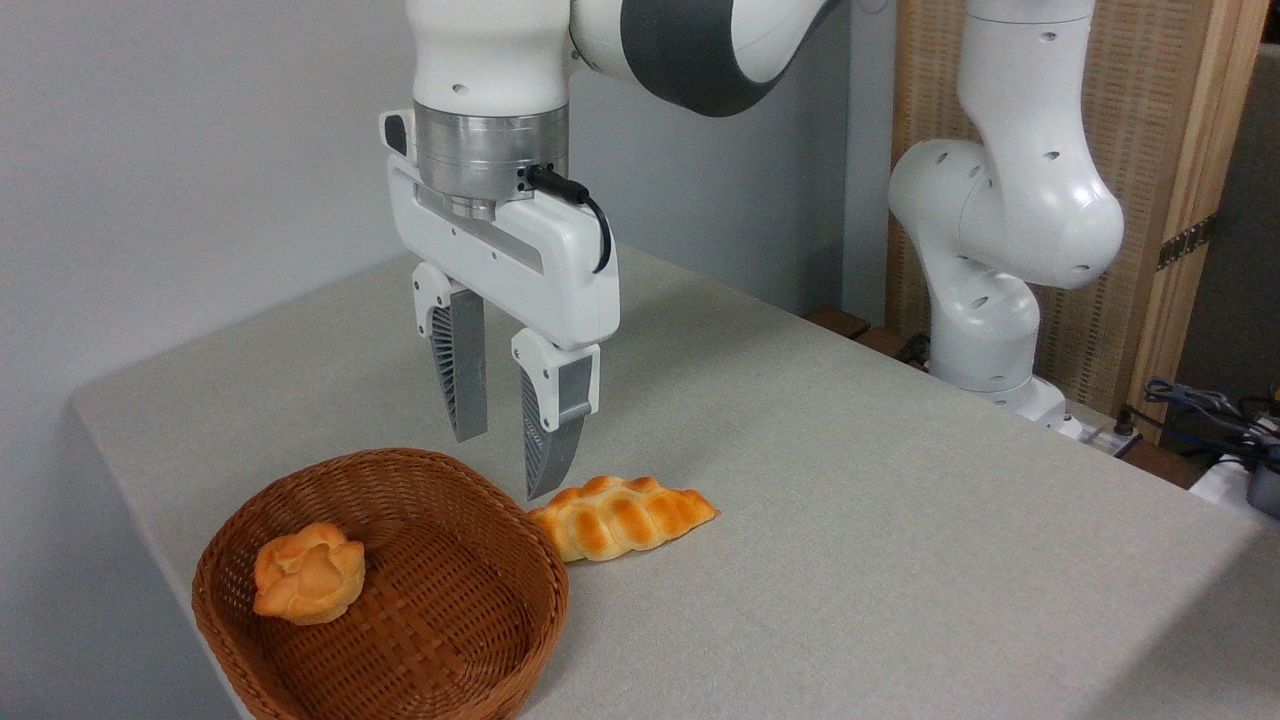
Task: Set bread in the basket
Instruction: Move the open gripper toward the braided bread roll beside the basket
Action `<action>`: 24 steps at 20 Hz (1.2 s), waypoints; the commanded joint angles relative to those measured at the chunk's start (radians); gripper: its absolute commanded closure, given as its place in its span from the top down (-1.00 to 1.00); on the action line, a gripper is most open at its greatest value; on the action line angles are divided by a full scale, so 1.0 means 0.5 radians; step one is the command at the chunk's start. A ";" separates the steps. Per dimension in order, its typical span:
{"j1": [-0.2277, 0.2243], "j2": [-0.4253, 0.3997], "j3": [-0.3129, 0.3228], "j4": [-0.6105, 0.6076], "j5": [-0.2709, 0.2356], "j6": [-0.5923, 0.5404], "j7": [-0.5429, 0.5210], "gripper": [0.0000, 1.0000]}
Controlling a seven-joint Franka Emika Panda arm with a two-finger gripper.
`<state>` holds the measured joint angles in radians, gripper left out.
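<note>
Bread, the long braided loaf, lies flat on the counter just outside the basket, its near end touching or almost touching the rim on the basket's right side. Inside the basket, toward its left wall, sits a small knot-shaped bun, which is not the loaf the task names. The hand hangs above the basket's back-right rim, fingers pointing down and spread apart with nothing between them; one fingertip overlaps the loaf's basket-side end in the picture, though whether it touches cannot be told. This looks like the approach before the grasp, so nothing of the carrying is done yet. Next the hand would need to shift away from the basket toward the loaf's middle, straddle its narrow width, descend and close, then lift it clear of the rim and release it beside the bun.
</note>
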<state>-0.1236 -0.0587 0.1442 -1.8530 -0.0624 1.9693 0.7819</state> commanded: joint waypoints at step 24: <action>-0.014 -0.058 0.009 0.006 -0.013 -0.162 0.031 1.00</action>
<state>-0.1240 -0.0786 0.1429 -1.8518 -0.0624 1.9282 0.7819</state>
